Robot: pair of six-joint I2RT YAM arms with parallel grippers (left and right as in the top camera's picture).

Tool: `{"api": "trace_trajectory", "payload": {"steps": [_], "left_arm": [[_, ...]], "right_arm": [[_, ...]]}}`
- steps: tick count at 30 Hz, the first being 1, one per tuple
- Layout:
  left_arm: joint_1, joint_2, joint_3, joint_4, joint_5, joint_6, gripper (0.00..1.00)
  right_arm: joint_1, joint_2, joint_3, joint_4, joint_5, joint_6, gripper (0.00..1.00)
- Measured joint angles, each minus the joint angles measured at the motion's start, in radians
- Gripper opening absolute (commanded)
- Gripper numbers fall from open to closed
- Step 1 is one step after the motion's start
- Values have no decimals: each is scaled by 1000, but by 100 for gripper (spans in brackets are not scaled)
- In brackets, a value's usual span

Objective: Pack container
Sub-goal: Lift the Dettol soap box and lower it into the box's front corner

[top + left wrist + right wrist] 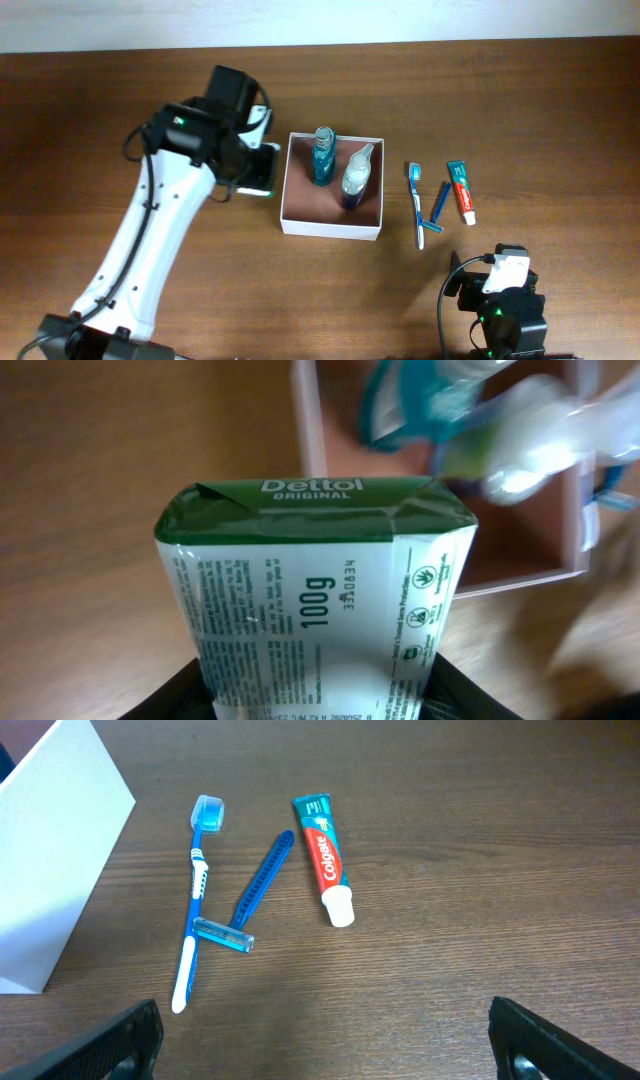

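The container (pixel 331 228) is a shallow white-walled box with a pinkish-brown floor at the table's middle. It holds a teal bottle (pixel 322 158) and a clear bottle with a dark base (pixel 355 175). My left gripper (pixel 258 170) is shut on a green-and-white Dettol soap carton (pixel 315 605) just left of the container's left wall (pixel 308 440). A toothbrush (pixel 417 205), blue razor (pixel 437 208) and Colgate toothpaste tube (pixel 461 190) lie right of the container; they also show in the right wrist view: toothbrush (pixel 194 900), razor (pixel 252 898), toothpaste (pixel 325 859). My right gripper (pixel 325 1040) is open and empty near the front edge.
The right arm's base (pixel 503 300) sits at the front right. The left arm (pixel 150 240) stretches from the front left toward the container. The container's white outer wall (pixel 50 860) stands at the left of the right wrist view.
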Motion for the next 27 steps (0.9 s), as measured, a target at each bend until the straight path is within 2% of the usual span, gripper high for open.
{"api": "trace_trajectory", "payload": {"steps": [7, 9, 16, 19, 27], "left_arm": [[-124, 87, -5, 130, 4, -137, 44], [-142, 137, -7, 138, 5, -156, 49], [-145, 261, -13, 138, -7, -187, 51], [-145, 277, -13, 138, -7, -193, 59], [-145, 286, -13, 138, -8, -197, 67]], "right_arm": [[0, 0, 0, 0, 0, 0, 99], [0, 0, 0, 0, 0, 0, 99], [0, 0, 0, 0, 0, 0, 99], [0, 0, 0, 0, 0, 0, 99], [0, 0, 0, 0, 0, 0, 99]]}}
